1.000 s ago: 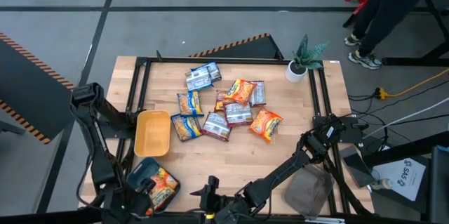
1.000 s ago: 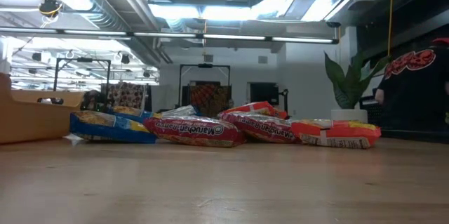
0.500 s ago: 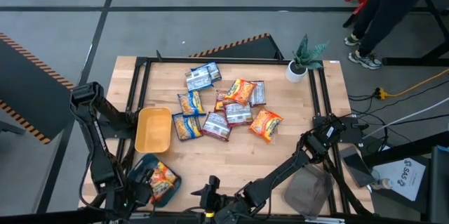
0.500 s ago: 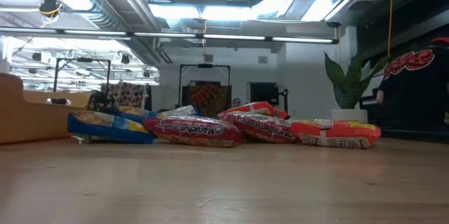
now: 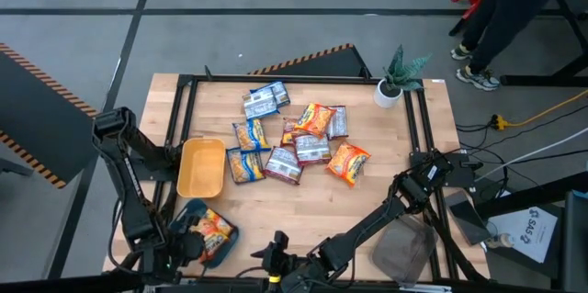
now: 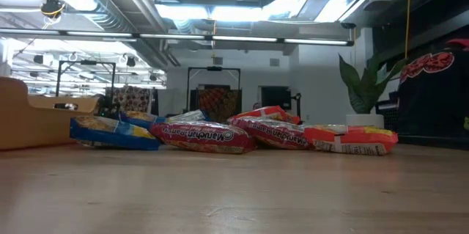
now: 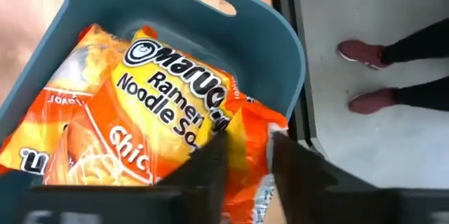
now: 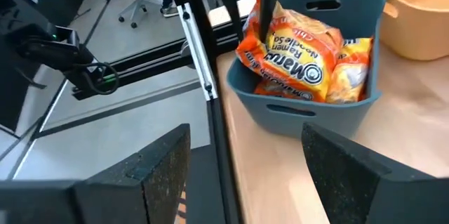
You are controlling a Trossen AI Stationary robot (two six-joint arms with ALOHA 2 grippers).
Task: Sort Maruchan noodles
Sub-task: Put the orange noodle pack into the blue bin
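Note:
The teal tray stands at the table's near left corner with orange Maruchan noodles in it. My left gripper reaches down into the tray and is shut on the top orange packet, which rests tilted on the others. My right gripper hangs open by the table's near edge, facing the teal tray with nothing between its fingers. Several more packets, orange, blue and red-brown, lie in a loose pile at mid-table. My left gripper pinches the top orange packet by its crimped end between its two fingers. The fingers come steeply from above at the packet's raised end. The packet stands tilted, its lower part on the other packets in the tray.
A yellow tray stands just beyond the teal one. A grey tray sits at the near right, and a potted plant at the far right corner. A person's legs and shoes stand on the floor beside the table.
My left hand has moved a little over the teal tray. The top orange packet has shifted a little within the tray. My right arm has kept still.

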